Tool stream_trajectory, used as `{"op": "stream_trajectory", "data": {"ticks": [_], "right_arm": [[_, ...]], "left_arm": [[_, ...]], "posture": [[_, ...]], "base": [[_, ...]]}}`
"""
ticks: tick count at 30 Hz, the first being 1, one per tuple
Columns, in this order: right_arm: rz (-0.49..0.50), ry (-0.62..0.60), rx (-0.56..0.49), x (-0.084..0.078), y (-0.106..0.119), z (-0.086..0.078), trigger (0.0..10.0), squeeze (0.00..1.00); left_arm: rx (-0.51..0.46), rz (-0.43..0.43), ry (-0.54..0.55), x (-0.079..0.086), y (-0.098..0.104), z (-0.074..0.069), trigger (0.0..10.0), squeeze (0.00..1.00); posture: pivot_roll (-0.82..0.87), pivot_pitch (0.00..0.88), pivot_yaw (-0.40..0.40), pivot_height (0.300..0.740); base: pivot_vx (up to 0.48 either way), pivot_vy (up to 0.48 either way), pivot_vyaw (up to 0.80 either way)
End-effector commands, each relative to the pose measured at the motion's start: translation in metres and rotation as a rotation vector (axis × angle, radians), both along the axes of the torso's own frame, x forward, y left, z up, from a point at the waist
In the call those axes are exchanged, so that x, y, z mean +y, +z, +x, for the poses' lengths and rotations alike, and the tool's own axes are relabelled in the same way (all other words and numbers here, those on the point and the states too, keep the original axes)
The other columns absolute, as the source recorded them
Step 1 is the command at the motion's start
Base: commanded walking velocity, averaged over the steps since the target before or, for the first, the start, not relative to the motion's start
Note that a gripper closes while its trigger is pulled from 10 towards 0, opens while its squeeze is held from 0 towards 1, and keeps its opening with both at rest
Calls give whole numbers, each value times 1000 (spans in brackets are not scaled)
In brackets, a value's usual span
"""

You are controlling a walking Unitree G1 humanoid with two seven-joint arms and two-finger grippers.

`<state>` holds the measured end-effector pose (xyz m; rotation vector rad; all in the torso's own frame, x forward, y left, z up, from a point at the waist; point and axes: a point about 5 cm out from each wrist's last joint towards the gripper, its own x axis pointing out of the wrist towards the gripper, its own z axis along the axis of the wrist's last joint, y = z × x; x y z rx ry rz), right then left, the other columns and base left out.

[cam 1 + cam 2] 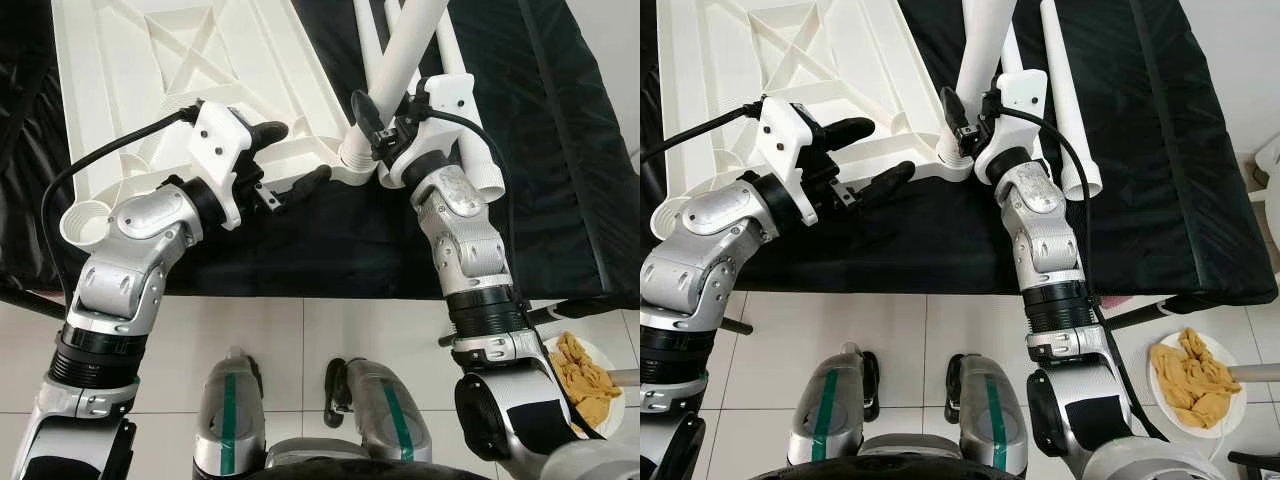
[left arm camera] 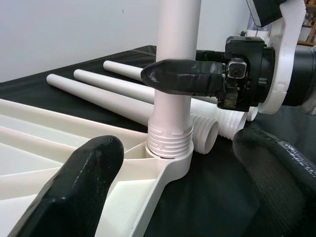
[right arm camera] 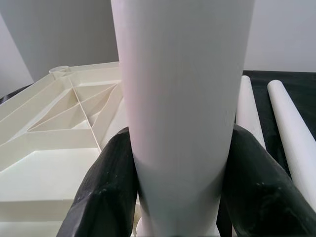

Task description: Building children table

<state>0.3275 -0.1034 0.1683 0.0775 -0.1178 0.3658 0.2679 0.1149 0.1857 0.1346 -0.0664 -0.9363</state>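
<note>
Tabletop [image 1: 170, 70], ribbed white plastic, lies underside-up at the surface's [image 1: 560, 150] near left edge, on black cloth. Right tool [image 3: 177, 197] clamps the smooth white leg [image 1: 405, 55], upright in the tabletop's near corner socket. Left tool [image 1: 290, 160] is spread apart beside that corner. Spare legs [image 1: 1070, 110] lie right. Tiled floor [image 1: 320, 330] below.

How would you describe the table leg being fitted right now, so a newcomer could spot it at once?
Find the white tabletop lying underside up on the black cloth. At its near right corner socket one white leg stands upright, clamped in the right gripper. The other legs lie flat on the cloth beside it.
</note>
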Motion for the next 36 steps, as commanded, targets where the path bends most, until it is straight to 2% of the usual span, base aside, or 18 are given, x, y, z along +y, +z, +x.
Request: {"op": "stream_trajectory", "data": {"ticks": [1, 20, 36], "right_arm": [[-49, -82, 185, -11, -42, -4, 10000, 0], [-49, -219, 134, -1, -36, -3, 10000, 0], [-14, -332, 86, 1, -39, -12, 10000, 0]], "left_arm": [[-10, 6, 24, 1, 2, -1, 10000, 0], [-1, -1, 42, 1, 0, -5, 10000, 0], [3, -3, 50, 2, 0, -5, 10000, 0]], "posture": [[82, 70, -38, 740], [86, 96, -47, 740], [85, 104, -47, 740]], "base": [[0, 0, 0], [0, 0, 0], [0, 0, 0]]}}
